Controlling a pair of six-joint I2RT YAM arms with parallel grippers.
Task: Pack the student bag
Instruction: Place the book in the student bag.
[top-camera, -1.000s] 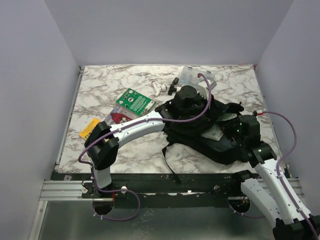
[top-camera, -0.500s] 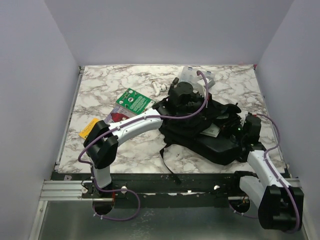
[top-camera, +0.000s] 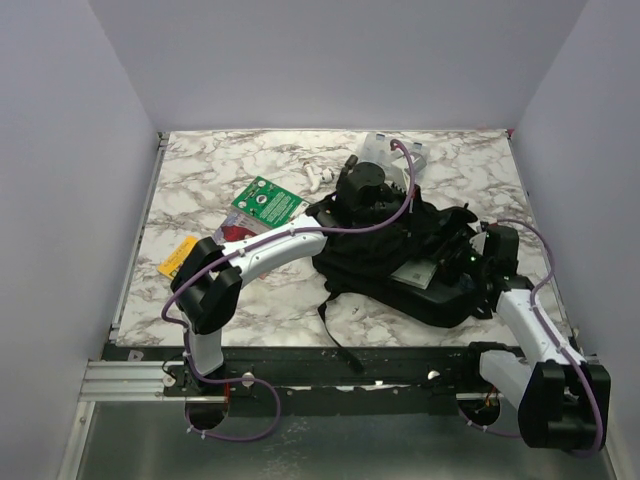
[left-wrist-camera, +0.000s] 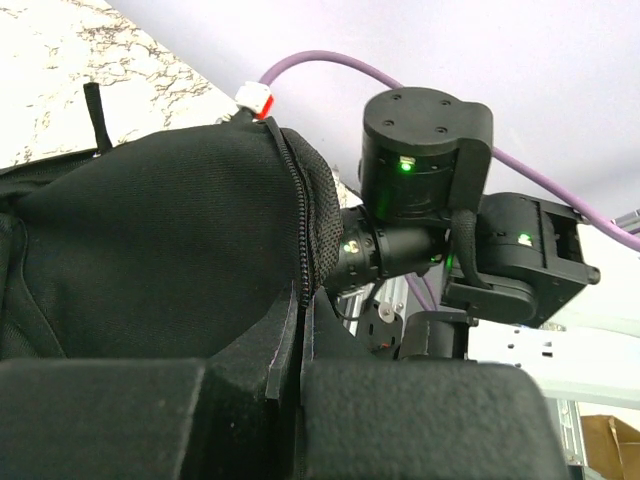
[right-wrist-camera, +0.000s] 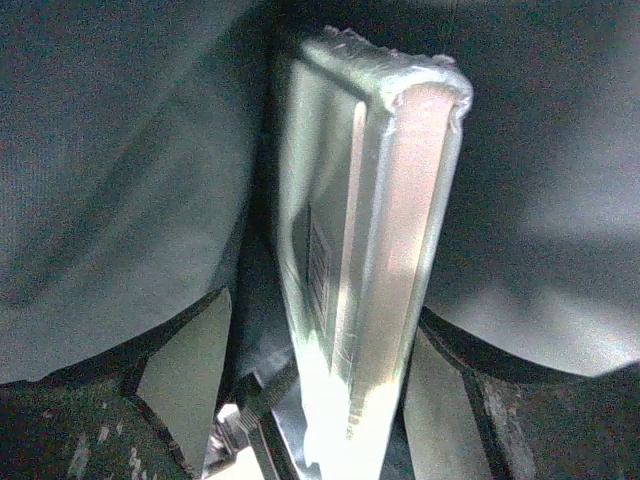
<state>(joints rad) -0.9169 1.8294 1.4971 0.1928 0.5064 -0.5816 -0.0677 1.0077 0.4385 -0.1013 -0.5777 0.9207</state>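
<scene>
The student bag (top-camera: 400, 255) is a black backpack lying right of centre, its mouth turned toward the right arm. My left gripper (top-camera: 378, 212) is shut on the zip edge of the bag (left-wrist-camera: 150, 250) and holds that edge up; in the left wrist view the left gripper (left-wrist-camera: 300, 345) has its pads pressed together on the fabric. My right gripper (top-camera: 462, 260) reaches into the mouth. In the right wrist view a flat, shiny wrapped box (right-wrist-camera: 370, 240) stands on edge inside the grey lining, and the right gripper (right-wrist-camera: 315, 385) is open around it, with a gap on the left side.
Left of the bag lie a green card (top-camera: 268, 200), a red and white packet (top-camera: 235, 236) and an orange pack (top-camera: 178, 256). Behind it are a clear plastic box (top-camera: 385, 150), small white pieces (top-camera: 318, 178) and a black piece (top-camera: 350, 164). Walls close three sides.
The right gripper's jaws have spread and let go of the wrapped box inside the bag. The right arm has sunk lower and the left gripper has held the bag's edge nearly still.
</scene>
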